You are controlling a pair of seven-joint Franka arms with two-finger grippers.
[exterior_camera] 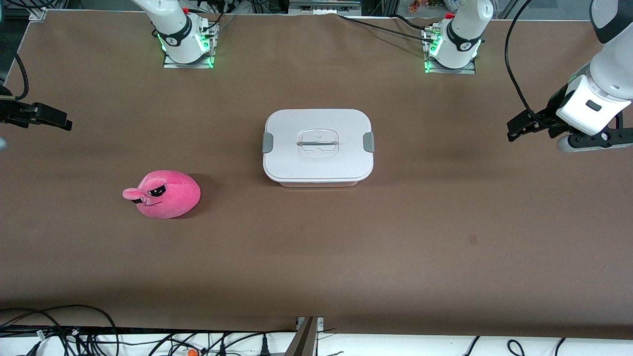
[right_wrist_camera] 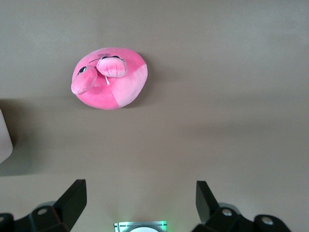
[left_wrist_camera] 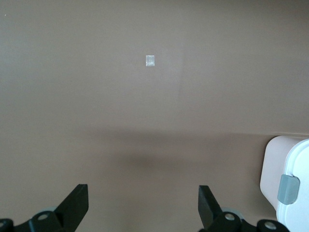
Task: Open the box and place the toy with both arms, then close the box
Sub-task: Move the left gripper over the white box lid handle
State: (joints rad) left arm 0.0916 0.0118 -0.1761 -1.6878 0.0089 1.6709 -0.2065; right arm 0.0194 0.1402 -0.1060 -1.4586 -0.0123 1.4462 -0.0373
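The box (exterior_camera: pixel 318 146) stands at the table's middle, its white lid on and a grey clip (exterior_camera: pixel 368 142) at each end. One corner of it shows in the left wrist view (left_wrist_camera: pixel 289 179). The pink plush toy (exterior_camera: pixel 165 194) lies on the table toward the right arm's end, nearer to the front camera than the box. It also shows in the right wrist view (right_wrist_camera: pixel 113 79). My left gripper (exterior_camera: pixel 515 129) hangs open and empty over bare table at the left arm's end. My right gripper (exterior_camera: pixel 62 120) hangs open and empty over bare table at the right arm's end.
The two arm bases (exterior_camera: pixel 188 49) (exterior_camera: pixel 452 54) stand with green lights along the table's edge farthest from the front camera. Loose cables (exterior_camera: pixel 99 336) lie off the table's nearest edge. A small grey square mark (left_wrist_camera: pixel 150 61) is on the brown table top.
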